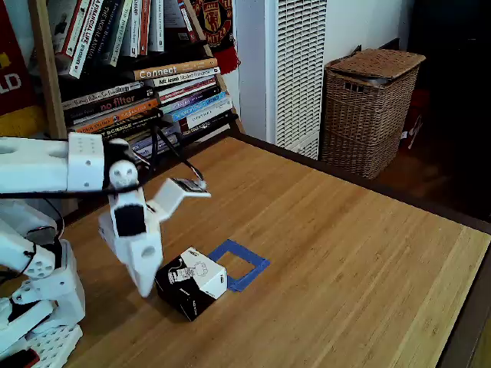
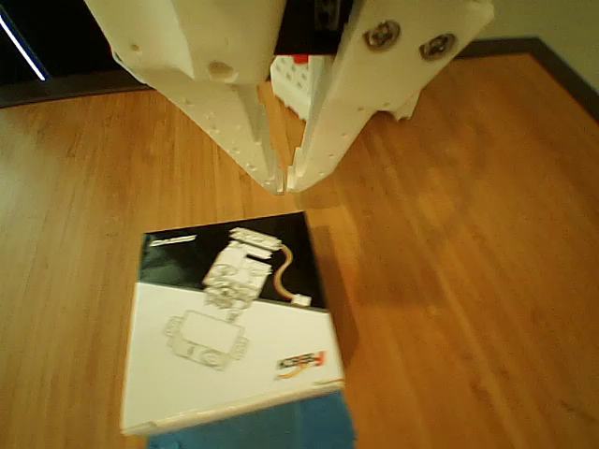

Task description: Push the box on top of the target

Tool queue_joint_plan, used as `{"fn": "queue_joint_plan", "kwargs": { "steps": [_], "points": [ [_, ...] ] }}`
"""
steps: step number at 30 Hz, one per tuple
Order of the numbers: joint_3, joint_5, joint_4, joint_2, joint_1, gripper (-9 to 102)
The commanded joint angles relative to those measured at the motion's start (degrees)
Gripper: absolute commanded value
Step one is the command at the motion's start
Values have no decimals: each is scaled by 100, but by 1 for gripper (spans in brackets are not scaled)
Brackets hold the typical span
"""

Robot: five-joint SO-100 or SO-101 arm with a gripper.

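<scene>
The box (image 1: 192, 282) is a small black-and-white cube with line drawings, resting on the wooden table. In the fixed view my white gripper (image 1: 146, 289) points down right beside its left side. The other view shows the gripper (image 2: 284, 183) shut, fingertips together with nothing between them, just past the black edge of the box (image 2: 231, 323). The target (image 1: 244, 263) is a square outline of blue tape to the box's right, and the box covers its near-left corner. A strip of that blue tape (image 2: 253, 431) shows below the box.
The wooden table (image 1: 345, 253) stretches open to the right. A bookshelf (image 1: 138, 69) stands behind the arm, with a white radiator (image 1: 295, 69) and a wicker basket (image 1: 368, 107) beyond the table's far edge. The arm's base (image 1: 34, 307) sits at the left.
</scene>
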Motion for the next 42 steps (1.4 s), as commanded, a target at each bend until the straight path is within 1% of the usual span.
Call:
{"fn": "queue_joint_plan", "kwargs": {
  "steps": [1,12,19,29,42],
  "points": [
    [-9,-105,-158,-70,105,0],
    [-35,-729,-580,-369,703,0],
    [-53,-1020,-765,-483,896,0],
    [-149,-1151,-949,-712,905,0],
    [-158,-1046,-958,-712,571,0]
  ]
}}
